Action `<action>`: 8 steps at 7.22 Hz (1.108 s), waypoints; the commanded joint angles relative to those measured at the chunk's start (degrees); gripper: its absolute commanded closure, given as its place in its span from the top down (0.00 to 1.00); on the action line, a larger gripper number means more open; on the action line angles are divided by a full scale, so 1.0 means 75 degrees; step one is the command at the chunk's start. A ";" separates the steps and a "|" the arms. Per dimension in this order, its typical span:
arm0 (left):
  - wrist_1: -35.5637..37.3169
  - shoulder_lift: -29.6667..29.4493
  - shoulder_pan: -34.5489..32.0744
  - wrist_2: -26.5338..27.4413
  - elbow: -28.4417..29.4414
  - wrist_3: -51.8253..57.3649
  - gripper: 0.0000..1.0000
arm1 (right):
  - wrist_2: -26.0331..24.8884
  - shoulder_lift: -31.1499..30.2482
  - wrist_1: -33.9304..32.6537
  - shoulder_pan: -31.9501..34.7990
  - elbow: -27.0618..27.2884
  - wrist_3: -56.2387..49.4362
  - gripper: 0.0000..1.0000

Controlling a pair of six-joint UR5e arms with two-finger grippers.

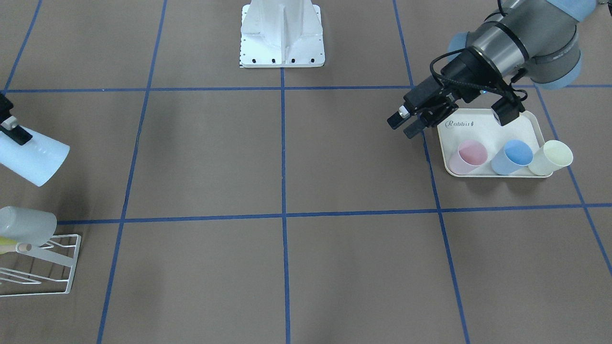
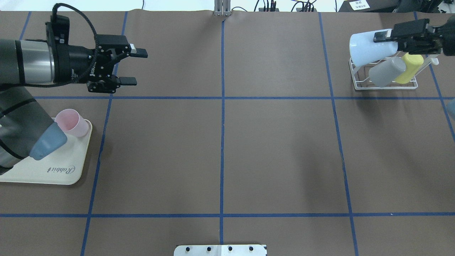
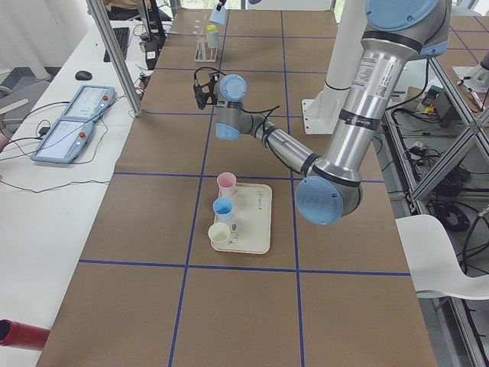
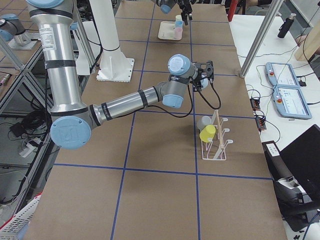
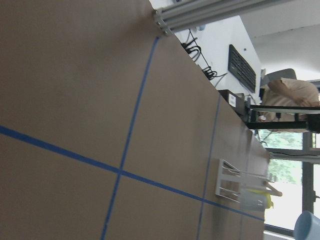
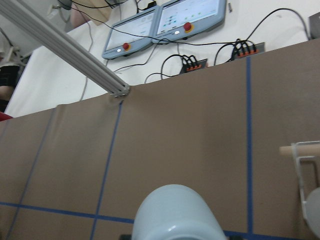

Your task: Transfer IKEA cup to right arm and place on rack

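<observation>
Trouble could come at the rack (image 2: 353, 80), far right on the tabletop (image 2: 277, 142) — a grey cup (image 2: 385, 73) and a yellow cup (image 2: 410, 69) already sit there. The right end effector (image 2: 385, 37) pinches the pale blue cup (image 2: 368, 48) in the air close by. A bad tilt could bump them, or miss a prong. The left end effector (image 2: 137, 67) is spread and empty.

Brown-papered table (image 2: 277, 160) in a lab
Blue tape (image 2: 222, 142) grids the table; a white desk (image 3: 46, 229) alongside carries two teach pendants (image 3: 65, 139).
</observation>
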 commanded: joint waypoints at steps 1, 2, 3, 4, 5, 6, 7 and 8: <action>0.1422 0.0201 -0.0655 -0.0099 -0.0040 0.1866 1.00 | -0.0082 -0.0056 -0.2705 0.0651 0.0001 -0.3354 0.18; 0.2403 0.0214 -0.0856 -0.0076 -0.0214 0.2931 1.00 | -0.0106 -0.0009 -0.4099 0.1026 0.0001 -0.5020 0.18; 0.3132 0.0353 -0.0928 0.0121 -0.0483 0.3545 1.00 | -0.0536 -0.0009 -0.4890 0.1157 0.0001 -0.6220 0.18; 0.3395 0.0505 -0.0986 0.0413 -0.0567 0.3934 1.00 | -0.0865 0.0026 -0.5489 0.1135 -0.0126 -0.6812 0.18; 0.4070 0.0577 -0.1115 0.0509 -0.0591 0.4726 1.00 | -0.0857 0.0119 -0.5855 0.1135 -0.0418 -0.7340 0.18; 0.4437 0.0891 -0.1197 0.0556 -0.0742 0.5581 1.00 | -0.0822 0.0248 -0.5859 0.1135 -0.0780 -0.7345 0.18; 0.4440 0.1149 -0.1175 0.0569 -0.0801 0.5810 1.00 | -0.0752 0.0551 -0.5836 0.1147 -0.1225 -0.7311 0.18; 0.4440 0.1186 -0.1174 0.0569 -0.0848 0.5813 1.00 | -0.0693 0.0902 -0.5824 0.1147 -0.1647 -0.7310 0.18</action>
